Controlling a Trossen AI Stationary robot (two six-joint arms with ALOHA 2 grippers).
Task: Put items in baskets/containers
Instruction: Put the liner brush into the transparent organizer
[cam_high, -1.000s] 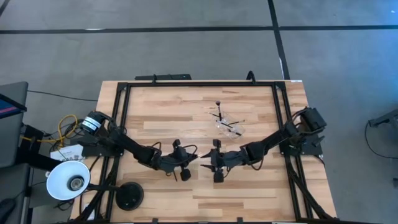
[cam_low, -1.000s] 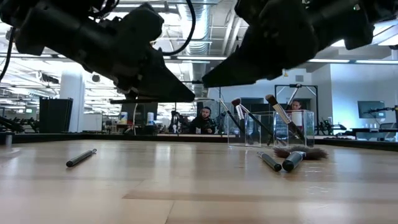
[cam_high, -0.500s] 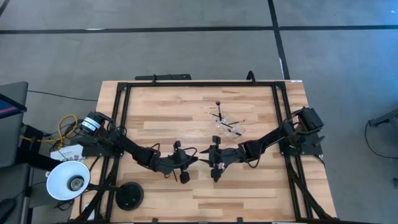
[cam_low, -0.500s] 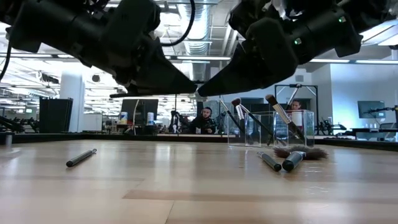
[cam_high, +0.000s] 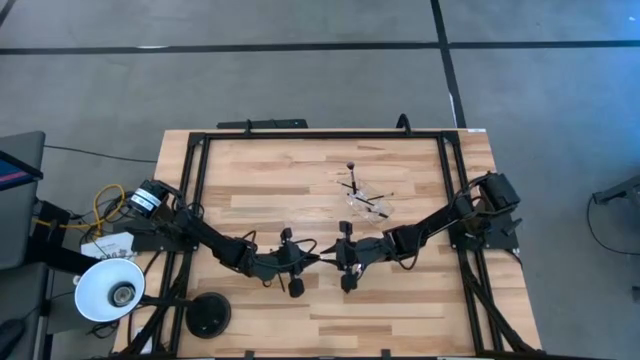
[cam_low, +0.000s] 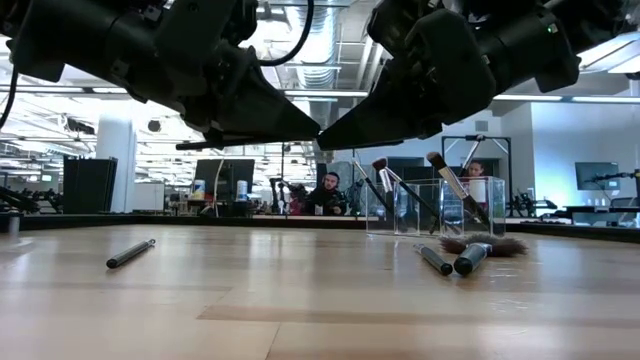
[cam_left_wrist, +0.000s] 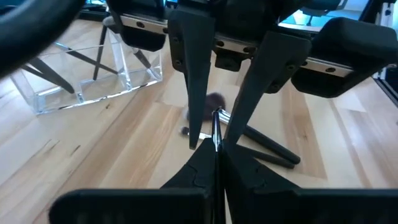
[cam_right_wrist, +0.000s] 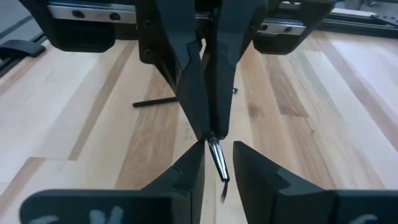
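Observation:
My left gripper (cam_high: 308, 262) and right gripper (cam_high: 332, 262) meet tip to tip above the table's middle. The left one (cam_left_wrist: 216, 152) is shut on a slim brush (cam_right_wrist: 216, 152). The right gripper (cam_right_wrist: 217, 163) is open, one finger on each side of the brush's free end, apart from it. The clear cup (cam_high: 368, 202) stands toward the far right with several brushes leaning inside (cam_low: 440, 195). Two dark brushes (cam_low: 450, 260) and a fan-shaped head (cam_low: 490, 243) lie on the table before the cup. Another brush (cam_low: 130, 252) lies flat to the left. My left gripper pinches the brush between its two fingers (cam_right_wrist: 196, 106), with the fingers lying along it. The silver part (cam_right_wrist: 213, 144) and a thin dark end stick out past the fingertips toward the right gripper. The brush is about level and lifted clear of the table.
A white lamp shade (cam_high: 110, 292) and a round black base (cam_high: 208, 315) sit at the near left corner. Black frame rails (cam_high: 195, 200) border the table. Bare wood lies near and far of the grippers. People sit in the room beyond (cam_low: 325, 195).
The two grippers are still close together over the table's middle. The left gripper's tip has risen slightly, level with the right one's. The brush stays in the left gripper.

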